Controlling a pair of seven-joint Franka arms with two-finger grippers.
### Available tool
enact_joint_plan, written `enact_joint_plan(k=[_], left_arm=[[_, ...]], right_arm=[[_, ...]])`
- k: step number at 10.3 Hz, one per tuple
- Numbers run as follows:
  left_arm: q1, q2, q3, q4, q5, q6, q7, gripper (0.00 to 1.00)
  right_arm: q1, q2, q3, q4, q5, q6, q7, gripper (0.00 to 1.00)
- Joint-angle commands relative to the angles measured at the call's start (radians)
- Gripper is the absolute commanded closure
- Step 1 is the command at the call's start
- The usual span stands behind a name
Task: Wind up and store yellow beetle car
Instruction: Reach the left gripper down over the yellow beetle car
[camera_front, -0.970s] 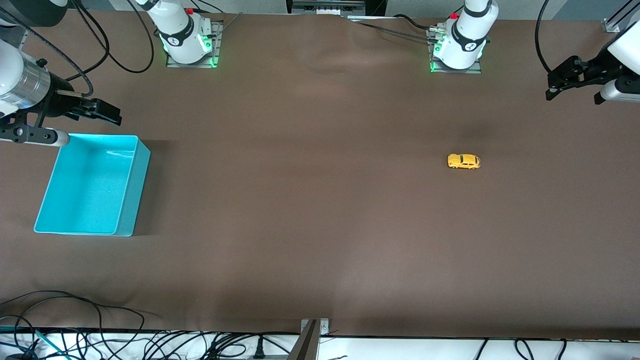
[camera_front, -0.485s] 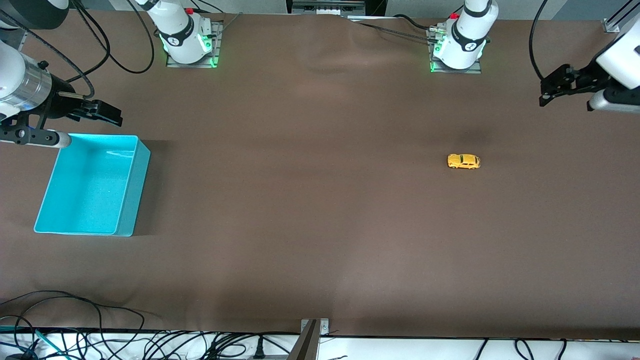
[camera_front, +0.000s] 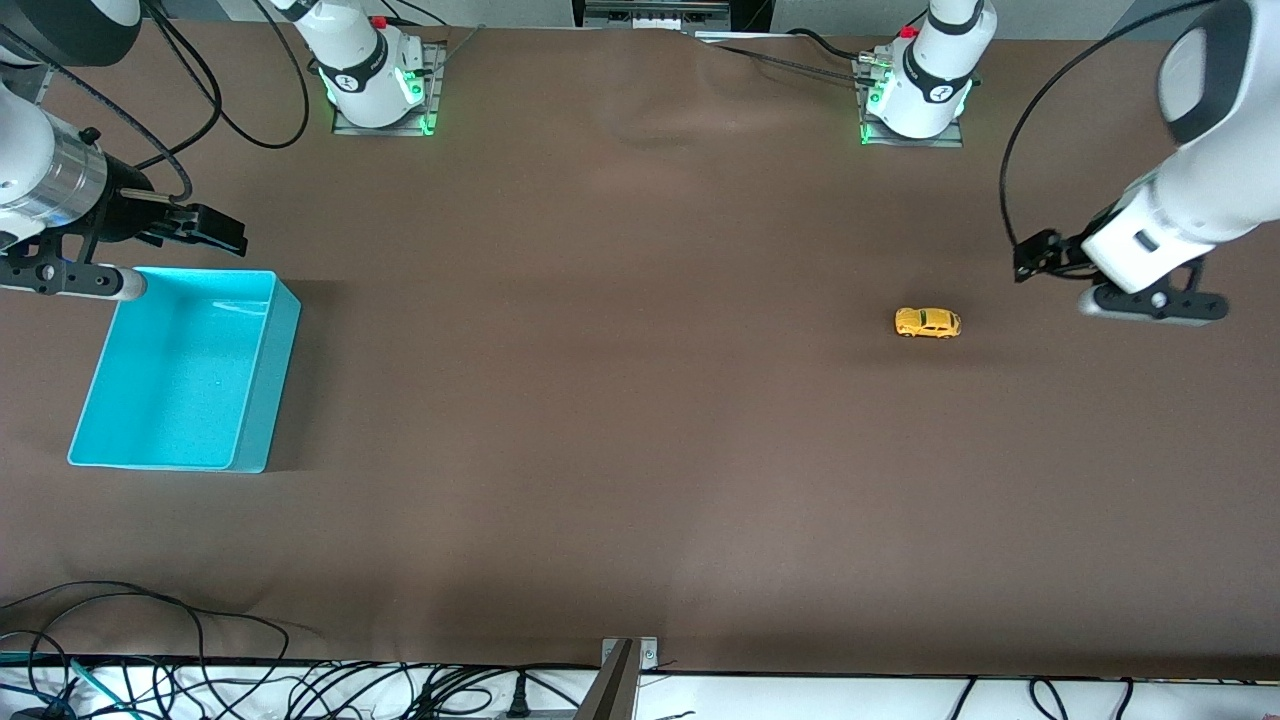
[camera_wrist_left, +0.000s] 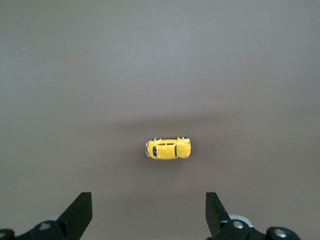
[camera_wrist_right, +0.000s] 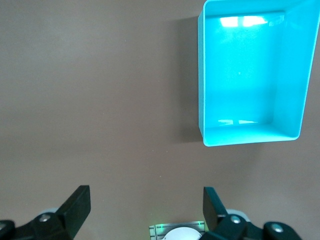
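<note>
While the left arm leans out over its end of the brown table, its black two-finger left gripper (camera_front: 1030, 262) hangs in the air above bare cloth, just toward the left arm's end from the tiny rounded yellow beetle car (camera_front: 927, 322). From the front camera the fingers are mostly hidden by the white wrist; the left wrist view settles it, showing the left gripper (camera_wrist_left: 148, 212) with its two dark fingertips (camera_wrist_left: 80, 212) spread wide and nothing between them, the yellow beetle car (camera_wrist_left: 168, 148) standing on its wheels on the cloth ahead of the gap, clear of both tips.

Over at the right arm's end, the right gripper (camera_front: 205, 226) hangs above the table just by the far rim of the open turquoise plastic bin (camera_front: 270, 360). The right wrist view shows the right gripper (camera_wrist_right: 146, 210) with its fingertips likewise held well apart, and it looks down into the turquoise bin (camera_wrist_right: 201, 75), whose glossy floor carries only reflections of light. The right arm waits.

Compared with half a second ago, the left arm has swung down and in from the table's edge toward the car, its gripper now much closer to it. The car, the bin and the right gripper sit where they were.
</note>
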Motion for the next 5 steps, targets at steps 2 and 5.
enact_joint_plan(k=[2, 5], left_arm=[[0.002, -0.046, -0.004, -0.236, -0.012, 0.231, 0.002, 0.0], [-0.012, -0.048, -0.009, -0.431, -0.009, 0.447, 0.05, 0.0]], right_arm=[[-0.013, 0.005, 0.005, 0.016, 0.002, 0.004, -0.017, 0.0], [-0.014, 0.005, 0.003, 0.016, 0.002, 0.007, -0.018, 0.0]])
